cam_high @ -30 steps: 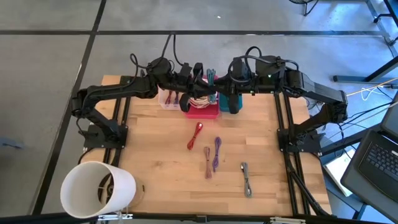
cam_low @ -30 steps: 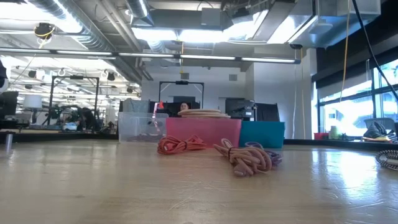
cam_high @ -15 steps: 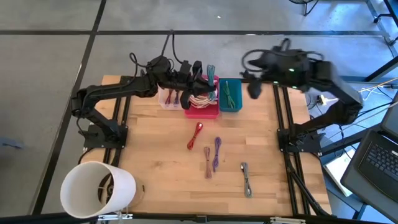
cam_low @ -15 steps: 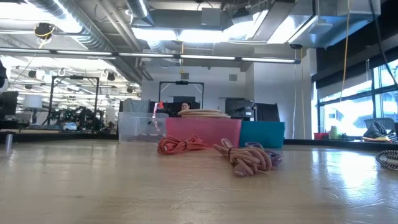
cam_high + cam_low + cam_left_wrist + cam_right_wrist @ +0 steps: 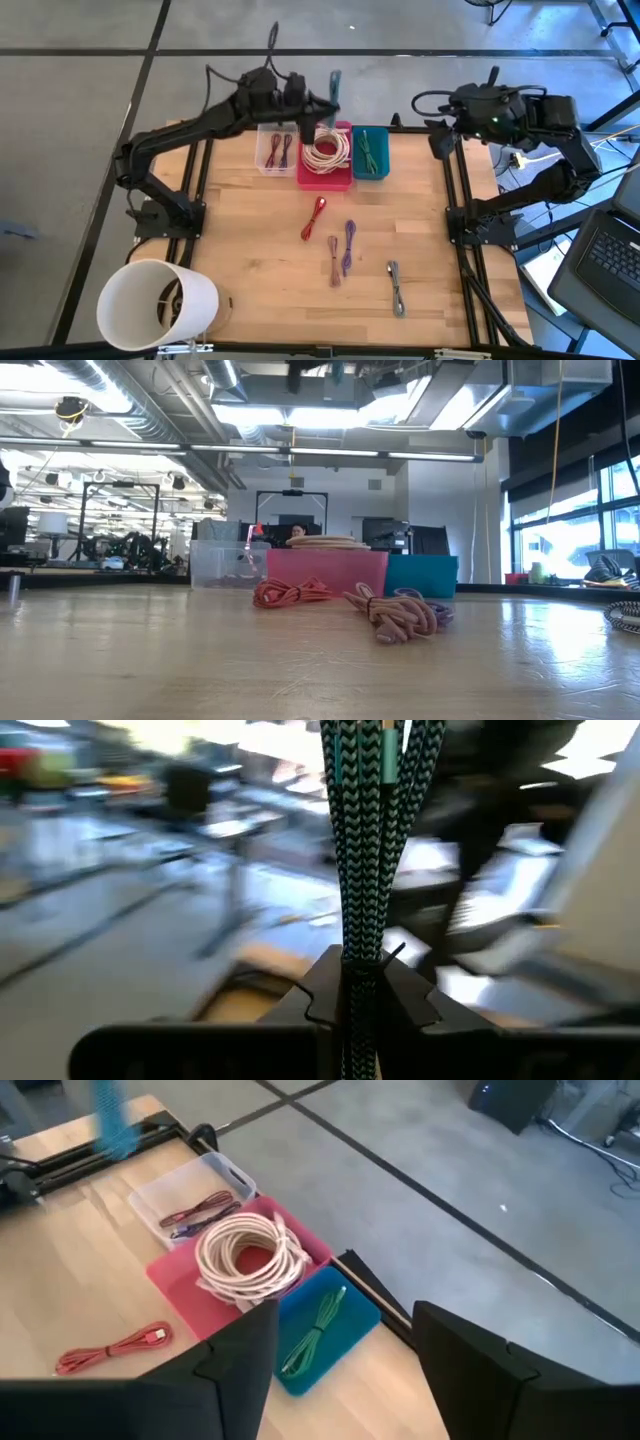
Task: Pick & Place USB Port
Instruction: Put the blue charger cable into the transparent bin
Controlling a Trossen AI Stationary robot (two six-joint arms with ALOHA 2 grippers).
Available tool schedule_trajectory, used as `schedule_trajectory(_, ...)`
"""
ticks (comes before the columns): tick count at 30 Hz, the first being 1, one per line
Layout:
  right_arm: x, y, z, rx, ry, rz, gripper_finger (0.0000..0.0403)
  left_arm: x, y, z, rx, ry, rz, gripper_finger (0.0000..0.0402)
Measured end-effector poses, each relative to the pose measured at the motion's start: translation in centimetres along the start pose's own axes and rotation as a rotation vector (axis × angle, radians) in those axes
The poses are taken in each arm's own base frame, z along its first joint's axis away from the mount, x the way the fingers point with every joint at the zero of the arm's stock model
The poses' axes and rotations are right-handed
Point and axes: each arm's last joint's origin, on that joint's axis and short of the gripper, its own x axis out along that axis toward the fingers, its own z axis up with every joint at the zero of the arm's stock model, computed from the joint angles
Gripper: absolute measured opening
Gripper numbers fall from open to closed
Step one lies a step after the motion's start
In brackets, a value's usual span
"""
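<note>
My left gripper [image 5: 318, 100] is high over the far edge of the bins, shut on a teal-and-black braided USB cable bundle [image 5: 365, 870], which also shows from above [image 5: 333, 88]. Below stand a clear bin [image 5: 275, 150] with cables, a pink bin [image 5: 325, 178] holding a white coil [image 5: 245, 1260], and a teal bin [image 5: 370, 165] in which a green cable [image 5: 315, 1330] lies. My right gripper [image 5: 345, 1350] is open, off the table's far right corner [image 5: 438, 140], and touches nothing. My left gripper pinches the folded teal bundle between its two fingers [image 5: 325, 990]. Several strands run side by side through the gap and on past the fingertips [image 5: 362, 955]. The fingers point level, coming from the table's left. The bundle is lifted clear, high above the bins.
Loose cable bundles lie mid-table: red [image 5: 317, 215], purple [image 5: 349, 245], pink [image 5: 333, 262] and grey [image 5: 396, 288]. A white bucket [image 5: 155, 305] stands at the near left corner. Metal frame rails run along both side edges.
My left gripper has carried the teal bundle from over the pink bin toward the far edge, tipping level. My right gripper has drawn back from the teal bin toward the far right corner, turning as it went; the green cable now shows in that bin.
</note>
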Motion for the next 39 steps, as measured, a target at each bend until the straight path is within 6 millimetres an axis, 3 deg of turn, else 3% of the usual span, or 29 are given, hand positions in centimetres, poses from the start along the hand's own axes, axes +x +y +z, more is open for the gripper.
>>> schedule_trajectory(7, 0.6, 0.4, 0.3, -0.008, 0.002, -0.013, 0.0225, -2.7, 1.7, 4.2, -0.050, 0.050, 0.427, 0.0022)
schedule_trajectory(11, 1.0, 0.8, 0.4, -0.015, 0.011, -0.017, 0.0224, -4.2, 4.1, 4.7, -0.101, 0.085, 0.611, 0.0022)
schedule_trajectory(15, 1.6, 1.3, 0.7, -0.037, 0.012, -0.019, 0.0224, -4.4, 7.5, 4.4, -0.225, 0.123, 0.670, 0.0022)
schedule_trajectory(20, 2.4, 1.9, 0.9, -0.050, 0.030, -0.014, 0.0224, -3.1, 11.2, 1.4, -0.358, 0.312, 0.723, 0.0022)
schedule_trajectory(25, 2.6, 2.1, 0.8, -0.061, 0.055, -0.006, 0.0224, -1.4, 13.1, -2.3, -0.438, 0.504, 0.793, 0.0021)
schedule_trajectory(33, 2.6, 1.9, 0.5, -0.073, 0.081, -0.016, 0.0224, -0.5, 15.0, -7.8, -0.558, 0.835, 0.928, 0.0021)
schedule_trajectory(39, 2.6, 1.8, 0.3, -0.084, 0.101, -0.023, 0.0224, -0.7, 15.2, -11.3, -0.648, 0.935, 0.950, 0.0021)
